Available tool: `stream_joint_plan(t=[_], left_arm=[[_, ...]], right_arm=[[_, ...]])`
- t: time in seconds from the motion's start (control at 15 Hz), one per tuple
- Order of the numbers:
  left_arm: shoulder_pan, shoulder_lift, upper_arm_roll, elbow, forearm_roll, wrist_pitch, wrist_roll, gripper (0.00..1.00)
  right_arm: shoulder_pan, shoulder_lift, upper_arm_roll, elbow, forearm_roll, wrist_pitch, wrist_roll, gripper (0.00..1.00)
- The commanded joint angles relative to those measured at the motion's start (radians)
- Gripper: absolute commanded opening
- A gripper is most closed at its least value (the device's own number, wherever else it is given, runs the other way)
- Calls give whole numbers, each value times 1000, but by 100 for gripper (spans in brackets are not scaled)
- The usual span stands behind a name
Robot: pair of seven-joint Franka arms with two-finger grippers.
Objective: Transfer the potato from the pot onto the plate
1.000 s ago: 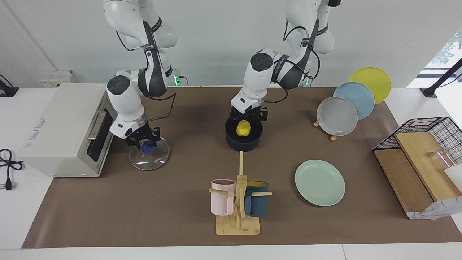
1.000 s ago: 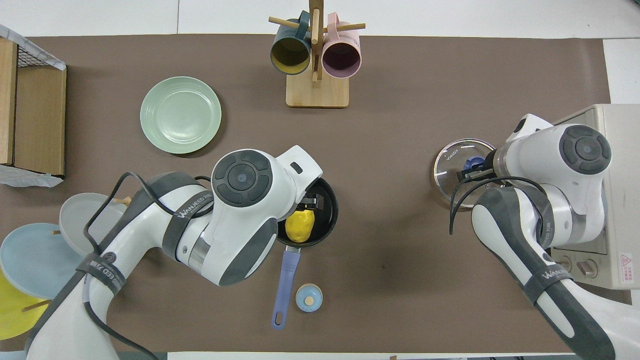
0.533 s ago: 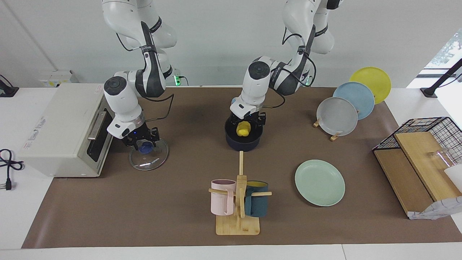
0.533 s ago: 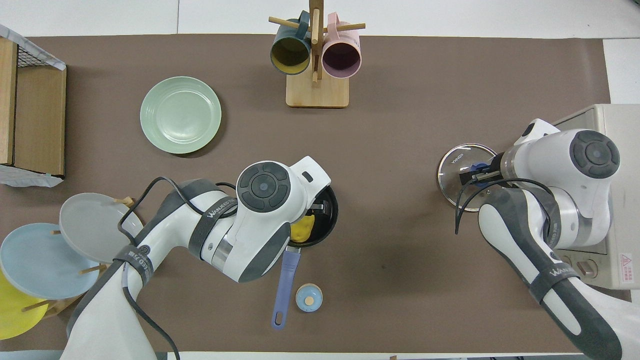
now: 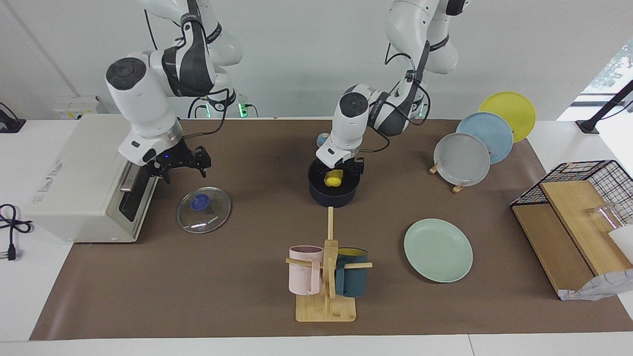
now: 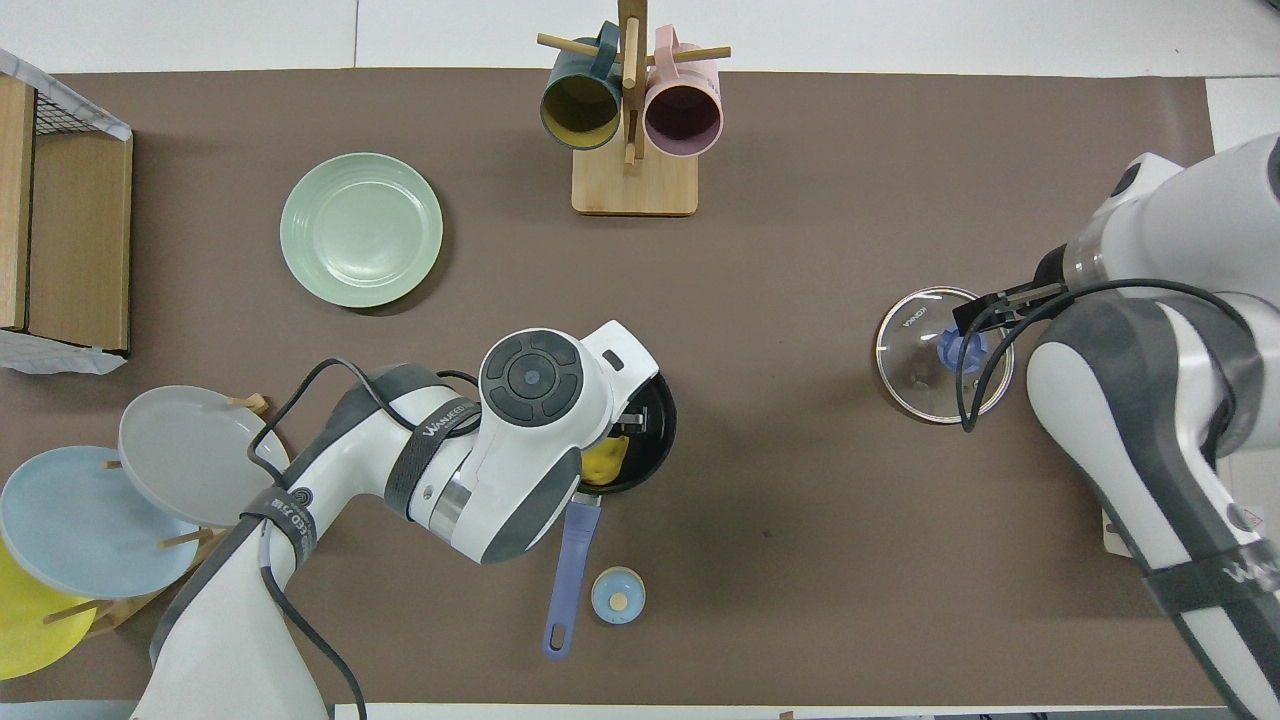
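Pot (image 5: 332, 190) w/ potato (image 5: 334, 178) sitting inside, mid-bench nr robots. L tool (image 5: 340, 169) reaching into pot at potato; fingers' state can't tell. R tool (image 5: 180, 164) hovering spread over lid (image 5: 203, 209). Plate (image 5: 438, 250) lying farther out, toward L arm's end.

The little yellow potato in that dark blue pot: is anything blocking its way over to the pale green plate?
Nothing visible does. The yellow toy potato sits in the navy saucepan under the left gripper; bare brown mat lies between it and the mint-green plate.
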Motion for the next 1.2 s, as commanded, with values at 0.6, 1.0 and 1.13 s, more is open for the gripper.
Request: stream_joint_plan(t=[0.6, 1.0, 1.13], left_arm=[[-23, 10, 15, -28, -17, 51, -29, 0], [-20, -15, 20, -2, -19, 8, -47, 0], [-19, -36, 21, 59, -25, -87, -95, 0]], right_arm=[[-5, -55, -3, 205, -45, -372, 39, 100], [-7, -66, -15, 193, -35, -341, 106, 100], [-13, -60, -14, 194, -34, -337, 106, 100]])
